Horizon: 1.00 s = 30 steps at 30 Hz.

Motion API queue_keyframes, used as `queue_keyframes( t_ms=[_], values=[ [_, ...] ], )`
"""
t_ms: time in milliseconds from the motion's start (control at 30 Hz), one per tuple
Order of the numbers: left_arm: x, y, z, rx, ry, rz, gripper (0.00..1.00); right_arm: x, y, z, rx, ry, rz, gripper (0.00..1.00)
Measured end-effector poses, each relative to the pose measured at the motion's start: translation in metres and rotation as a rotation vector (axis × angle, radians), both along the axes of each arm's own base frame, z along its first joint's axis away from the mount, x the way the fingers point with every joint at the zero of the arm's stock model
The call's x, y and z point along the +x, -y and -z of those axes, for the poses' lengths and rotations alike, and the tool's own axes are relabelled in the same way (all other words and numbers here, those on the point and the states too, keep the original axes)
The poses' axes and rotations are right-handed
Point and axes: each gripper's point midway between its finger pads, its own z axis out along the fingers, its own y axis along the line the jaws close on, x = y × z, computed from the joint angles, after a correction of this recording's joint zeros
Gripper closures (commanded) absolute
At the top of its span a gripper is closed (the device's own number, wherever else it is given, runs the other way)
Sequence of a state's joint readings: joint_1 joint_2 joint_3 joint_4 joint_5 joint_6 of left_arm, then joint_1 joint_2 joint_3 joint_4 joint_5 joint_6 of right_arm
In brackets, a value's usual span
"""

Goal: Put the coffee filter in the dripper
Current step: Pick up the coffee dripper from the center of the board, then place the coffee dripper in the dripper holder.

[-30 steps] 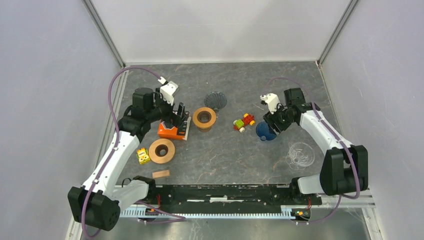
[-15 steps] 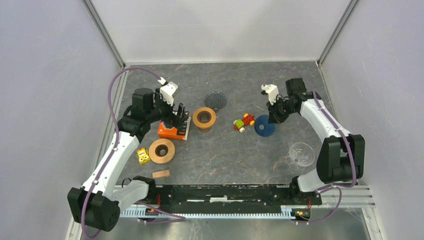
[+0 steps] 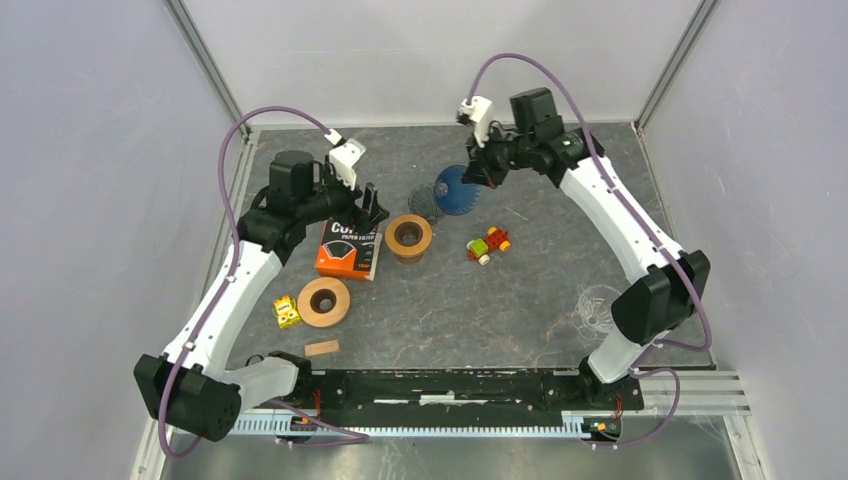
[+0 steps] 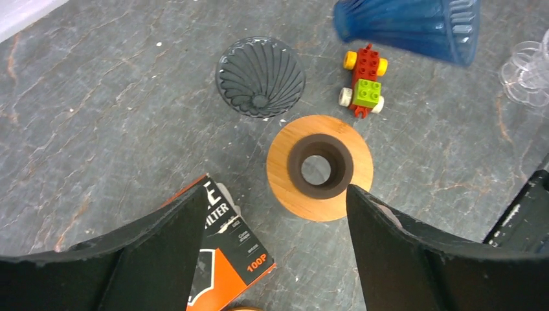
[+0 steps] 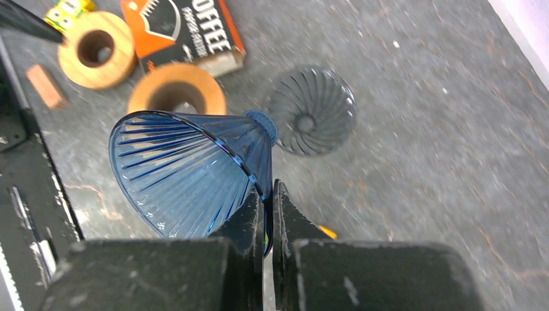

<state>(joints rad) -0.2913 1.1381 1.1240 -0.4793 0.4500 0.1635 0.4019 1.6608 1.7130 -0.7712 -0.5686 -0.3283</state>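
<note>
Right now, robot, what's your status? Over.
Left gripper open, empty. Right gripper shut on blue dripper, airborne. Coffee filter box beside left gripper. Nothing blocking.

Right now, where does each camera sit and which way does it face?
Top external: above, behind the left arm and right arm, both showing, looks down on the table.
Left wrist: on the left wrist, looks down between open left jaws at a wooden ring holder.
Right wrist: on the right wrist, looks down past shut right jaws pinching the blue dripper.
Shared: both drippers.
</note>
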Motion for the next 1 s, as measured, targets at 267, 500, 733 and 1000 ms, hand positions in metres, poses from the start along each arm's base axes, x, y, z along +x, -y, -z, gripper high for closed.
queue_keyframes(
  t_ms=[267, 500, 733, 1000],
  values=[
    [0.003, 0.027, -0.023, -0.098, -0.069, 0.015, 0.34, -0.008, -0.053, -0.008, 0.067, -0.028, -0.019, 1.00],
    [-0.005, 0.052, -0.040, -0.209, -0.154, 0.029, 0.31, -0.005, -0.070, -0.009, 0.091, -0.030, 0.055, 1.00],
    [-0.001, 0.069, -0.044, -0.219, -0.182, 0.000, 0.35, -0.004, -0.079, -0.002, 0.106, -0.052, 0.122, 1.00],
    [0.020, 0.067, -0.028, -0.083, -0.118, -0.145, 0.43, -0.003, -0.080, 0.009, 0.109, -0.083, 0.189, 1.00]
  ],
)
